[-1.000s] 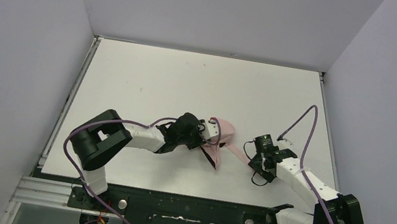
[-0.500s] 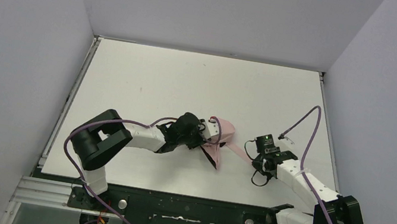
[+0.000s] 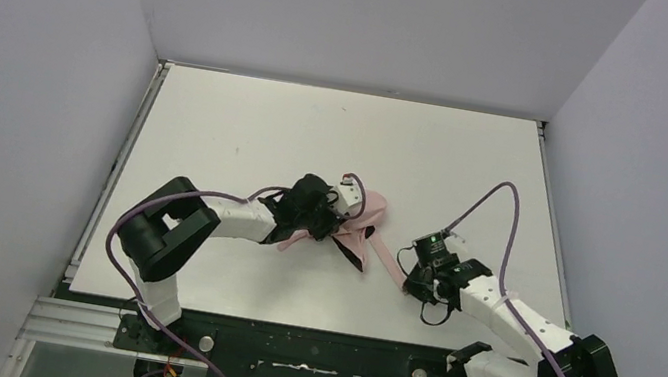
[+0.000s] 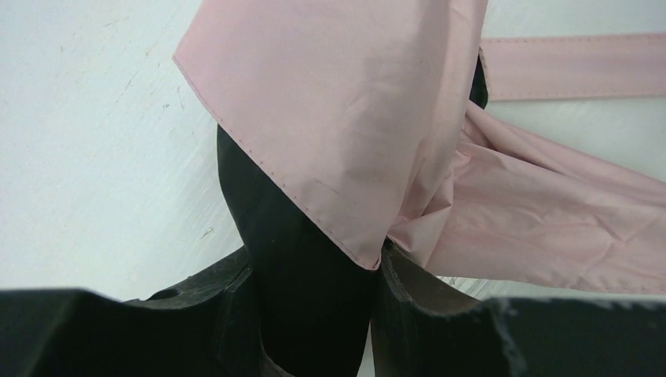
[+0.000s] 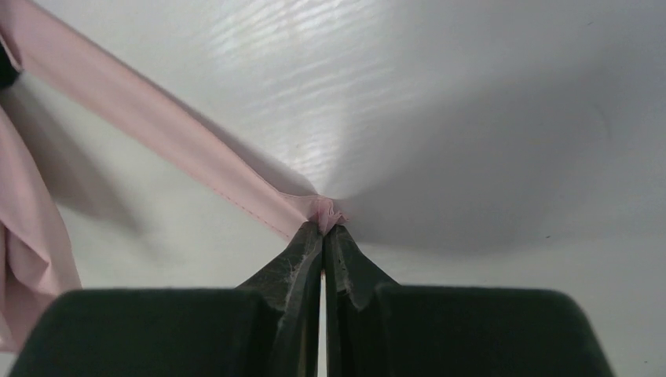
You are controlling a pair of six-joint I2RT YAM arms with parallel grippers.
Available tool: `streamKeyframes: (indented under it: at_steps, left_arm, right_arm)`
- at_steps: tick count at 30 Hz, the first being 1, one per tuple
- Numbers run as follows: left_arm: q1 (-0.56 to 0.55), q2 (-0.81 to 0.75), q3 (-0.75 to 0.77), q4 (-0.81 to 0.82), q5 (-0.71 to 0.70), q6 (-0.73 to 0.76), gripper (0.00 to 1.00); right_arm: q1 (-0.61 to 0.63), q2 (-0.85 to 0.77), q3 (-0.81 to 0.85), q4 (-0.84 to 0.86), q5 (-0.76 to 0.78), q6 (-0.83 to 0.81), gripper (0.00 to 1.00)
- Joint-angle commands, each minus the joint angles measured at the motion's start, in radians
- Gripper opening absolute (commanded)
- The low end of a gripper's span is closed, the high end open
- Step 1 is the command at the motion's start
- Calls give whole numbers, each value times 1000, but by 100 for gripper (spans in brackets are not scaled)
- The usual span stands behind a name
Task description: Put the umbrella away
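Between the jaws of the left gripper (image 4: 314, 314), the umbrella (image 4: 345, 118) is clamped by its bunched pink-and-black canopy, low over the bench (image 3: 318, 135). Its pink strap (image 5: 157, 133) runs straight to the right gripper (image 5: 323, 236), which is closed on the strap's end.

Lab cell: blank walls (image 3: 20, 98), white table (image 3: 250, 115)

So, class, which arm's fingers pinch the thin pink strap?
The right fingers, shut on the tip of the strap; the left fingers clamp the bundled umbrella instead.
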Motion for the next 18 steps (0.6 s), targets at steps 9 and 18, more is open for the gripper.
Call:
streamKeyframes:
  at_steps: [9,18]
  left_arm:
    - [92,2,37,-22,-125,-93,0]
    - [153,-87,27,25,-102,-163,0]
  right_arm:
    - [244,76,-35,-31,-189,4,0]
    - [349,155,44,-24,-198,-27,0]
